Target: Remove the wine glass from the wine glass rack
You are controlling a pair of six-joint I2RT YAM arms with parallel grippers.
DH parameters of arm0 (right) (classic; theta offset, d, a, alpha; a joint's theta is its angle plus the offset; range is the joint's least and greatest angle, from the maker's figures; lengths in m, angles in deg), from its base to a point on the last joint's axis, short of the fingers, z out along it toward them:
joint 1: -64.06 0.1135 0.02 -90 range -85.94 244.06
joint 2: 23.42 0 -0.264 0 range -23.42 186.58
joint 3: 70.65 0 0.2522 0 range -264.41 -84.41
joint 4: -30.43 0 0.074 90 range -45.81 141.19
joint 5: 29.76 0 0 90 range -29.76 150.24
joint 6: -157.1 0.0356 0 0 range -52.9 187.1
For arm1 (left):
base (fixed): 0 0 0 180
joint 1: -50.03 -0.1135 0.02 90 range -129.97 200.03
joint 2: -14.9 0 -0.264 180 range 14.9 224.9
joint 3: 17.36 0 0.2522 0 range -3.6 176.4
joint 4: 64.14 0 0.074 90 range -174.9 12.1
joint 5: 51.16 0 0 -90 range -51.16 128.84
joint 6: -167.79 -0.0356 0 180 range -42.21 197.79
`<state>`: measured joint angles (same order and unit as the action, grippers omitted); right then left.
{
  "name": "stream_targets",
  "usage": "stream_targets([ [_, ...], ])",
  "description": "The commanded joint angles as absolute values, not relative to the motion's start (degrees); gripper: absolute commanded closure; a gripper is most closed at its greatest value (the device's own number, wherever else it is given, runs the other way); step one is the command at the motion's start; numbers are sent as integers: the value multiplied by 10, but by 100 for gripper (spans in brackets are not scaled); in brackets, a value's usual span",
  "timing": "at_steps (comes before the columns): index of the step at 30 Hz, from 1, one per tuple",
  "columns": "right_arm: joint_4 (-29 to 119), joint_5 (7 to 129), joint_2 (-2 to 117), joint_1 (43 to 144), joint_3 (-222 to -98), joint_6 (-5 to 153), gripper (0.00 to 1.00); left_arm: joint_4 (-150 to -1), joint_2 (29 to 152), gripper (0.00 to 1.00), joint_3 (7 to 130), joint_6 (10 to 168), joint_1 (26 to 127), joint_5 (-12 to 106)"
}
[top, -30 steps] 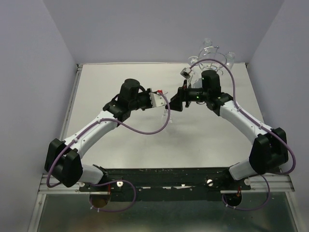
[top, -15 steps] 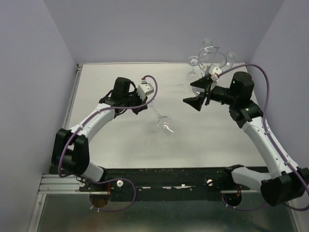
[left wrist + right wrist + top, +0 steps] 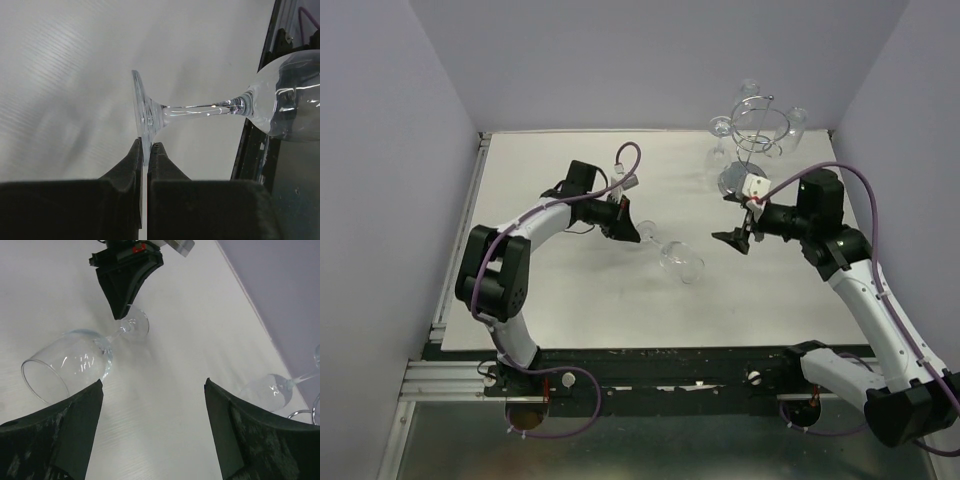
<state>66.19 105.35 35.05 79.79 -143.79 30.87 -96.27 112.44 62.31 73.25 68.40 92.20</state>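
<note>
A clear wine glass (image 3: pixel 680 263) lies on its side over the middle of the table. My left gripper (image 3: pixel 632 229) is shut on the rim of its foot disc (image 3: pixel 142 117); the stem (image 3: pixel 200 109) and bowl (image 3: pixel 285 100) point away toward the near edge. I cannot tell whether the bowl (image 3: pixel 70 362) touches the table. My right gripper (image 3: pixel 736 241) is open and empty, to the right of the glass; its fingers (image 3: pixel 75 425) frame bare table. The chrome wine glass rack (image 3: pixel 760 125) stands at the far right with other glasses hanging on it.
The rack's round base (image 3: pixel 732 181) sits just behind my right gripper. Another glass (image 3: pixel 270 387) shows at the right of the right wrist view. Lilac walls close the left, back and right sides. The black rail (image 3: pixel 670 360) runs along the near edge.
My left arm has turned the glass and lowered it onto its side. My right gripper has let go, pulled back to the right and risen a little.
</note>
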Motion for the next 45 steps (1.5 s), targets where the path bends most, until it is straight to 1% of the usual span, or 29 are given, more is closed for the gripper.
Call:
stream_targets([
  [1, 773, 1044, 331, 809, -1432, 214, 11, -1003, 1180, 100, 657, 752, 674, 1048],
  [7, 836, 1011, 302, 844, -1386, 65, 10, -993, 1229, 100, 676, 775, 661, 1109],
  [11, 846, 1006, 314, 854, -1374, 39, 9, -961, 1257, 100, 677, 822, 659, 1131],
  [13, 844, 1011, 333, 858, -1378, 46, 9, -949, 1266, 100, 675, 838, 659, 1140],
  [17, 844, 1031, 393, 865, -1422, 75, 12, -922, 1278, 100, 672, 862, 659, 1143],
  [23, 842, 1043, 444, 889, -1457, 56, 12, -868, 1299, 100, 666, 913, 659, 1169],
  [24, 842, 1043, 453, 895, -1463, 64, 11, -861, 1301, 100, 665, 919, 659, 1171],
  [26, 842, 1048, 464, 902, -1472, 77, 6, -841, 1305, 100, 663, 935, 659, 1173],
  [30, 834, 1054, 475, 922, -1479, 83, 4, -816, 1312, 100, 660, 961, 659, 1177],
  [32, 830, 1059, 479, 928, -1483, 87, 0, -815, 1314, 100, 660, 962, 659, 1174],
  [41, 737, 1037, 509, 941, -1499, 172, 0, -808, 1318, 100, 658, 967, 659, 1171],
  [45, 720, 1039, 524, 941, -1509, 199, 2, -806, 1316, 100, 657, 967, 659, 1172],
])
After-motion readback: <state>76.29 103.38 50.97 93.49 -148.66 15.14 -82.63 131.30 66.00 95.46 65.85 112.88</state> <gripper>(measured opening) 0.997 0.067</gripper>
